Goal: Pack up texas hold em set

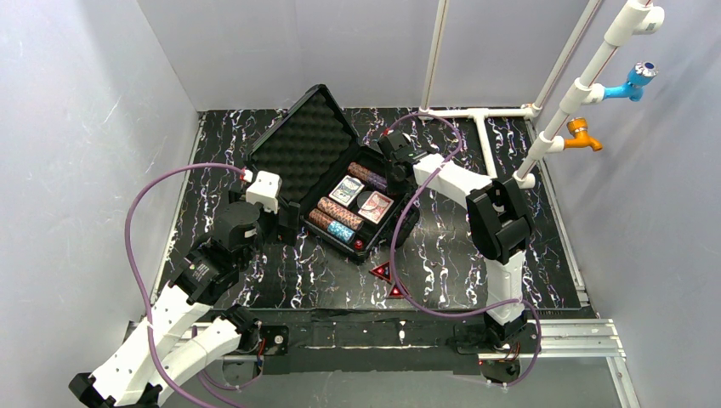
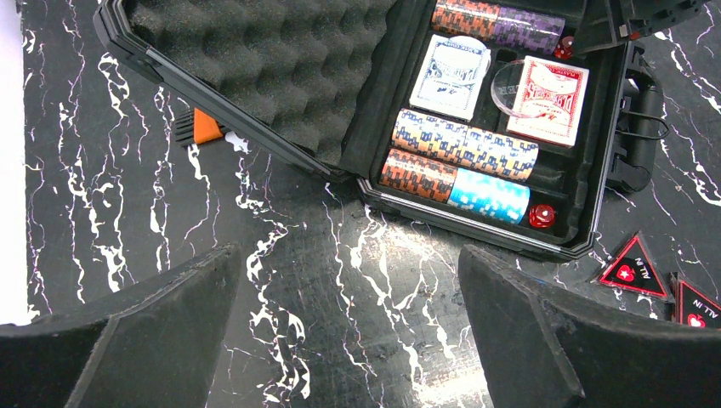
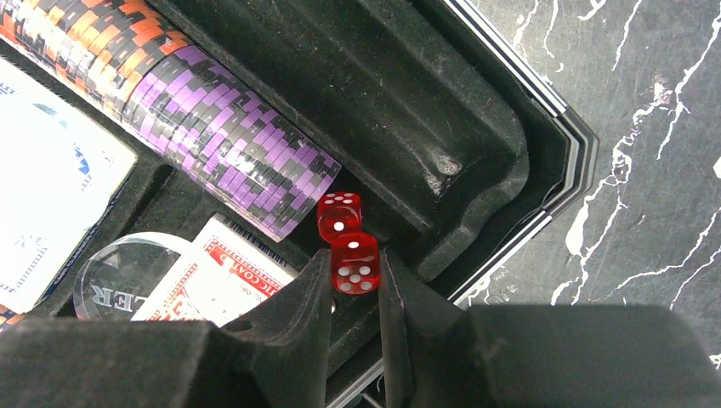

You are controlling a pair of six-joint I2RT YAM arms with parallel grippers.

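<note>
Pinches a red die (image 3: 354,263) between the narrowed fingers of the right gripper (image 3: 355,279), low in the far corner pocket of the case (image 1: 302,140). Presses it against a second die (image 3: 339,216), just beside the end of the purple chips (image 3: 238,144), which share one roll with the orange chips (image 3: 76,42).

Spreads the left gripper (image 2: 349,263) wide above the black marbled table (image 1: 510,255), just short of the case's near edge, with nothing between the pads.

As for the case: lies open at mid-table, lid tipped back toward the left arm with bumpy foam facing up, handle (image 2: 633,127) on the side away from the lid. Holds in the tray, from far to near: the orange-and-purple roll; a blue-backed deck (image 2: 451,75) beside a red-backed deck (image 2: 548,100), with a clear disc (image 2: 510,85) overlapping the red one; a mixed roll (image 2: 463,143); then a roll ending in light blue chips (image 2: 489,194), with a third die (image 2: 542,216) just past its end.

Outside the case, on the table near its right corner: two red triangles (image 2: 631,270), close together, flat.

Under the lid's edge: a small orange tool (image 2: 204,126), partly hidden.
</note>
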